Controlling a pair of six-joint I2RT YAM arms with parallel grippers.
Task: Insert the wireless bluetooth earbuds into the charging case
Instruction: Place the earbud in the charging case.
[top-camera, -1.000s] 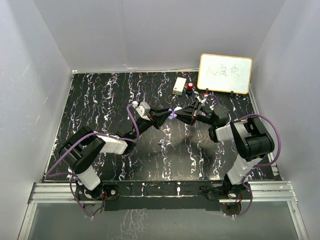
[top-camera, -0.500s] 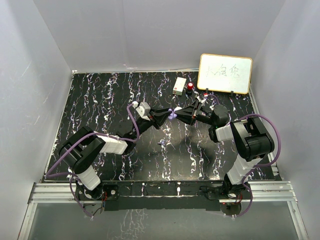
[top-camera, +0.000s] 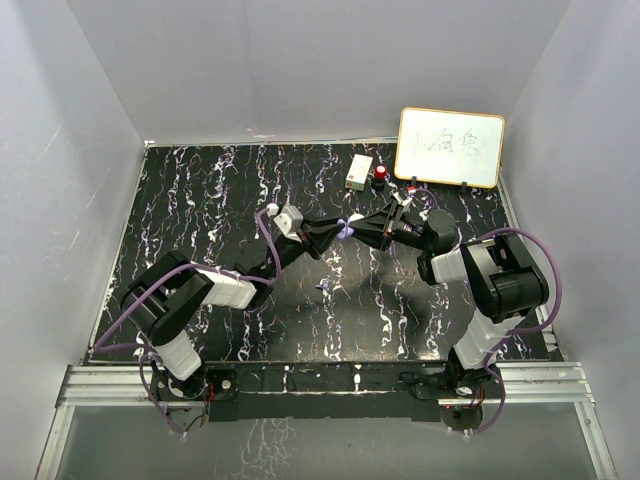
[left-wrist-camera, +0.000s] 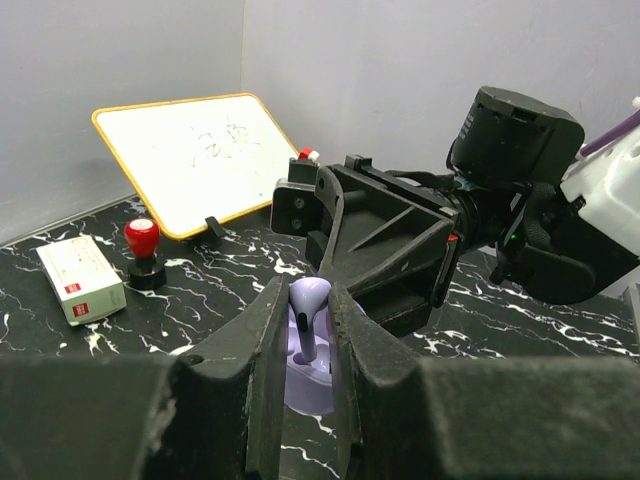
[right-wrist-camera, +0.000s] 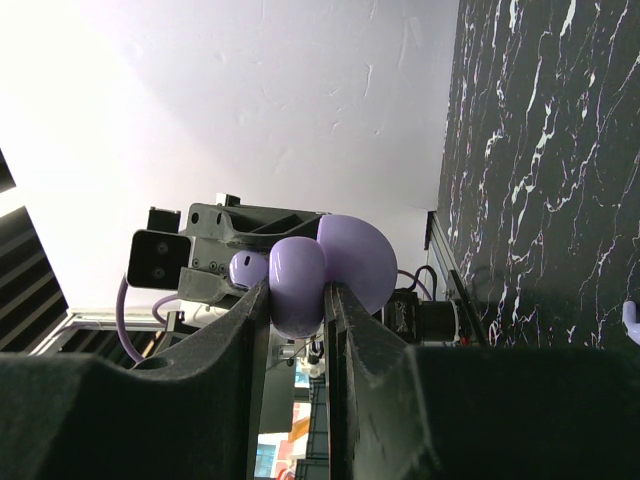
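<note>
Above the middle of the table the two grippers meet tip to tip. My left gripper is shut on one lilac earbud, which stands upright with its stem pointing down into the open lilac charging case. My right gripper is shut on the charging case, and the case's round lid stands open behind it. From the right wrist the earbud shows just beside the case. A small lilac piece lies on the table at that view's right edge.
A whiteboard leans at the back right. A white box and a red-topped knob sit beside it. Grey walls enclose the black marbled table.
</note>
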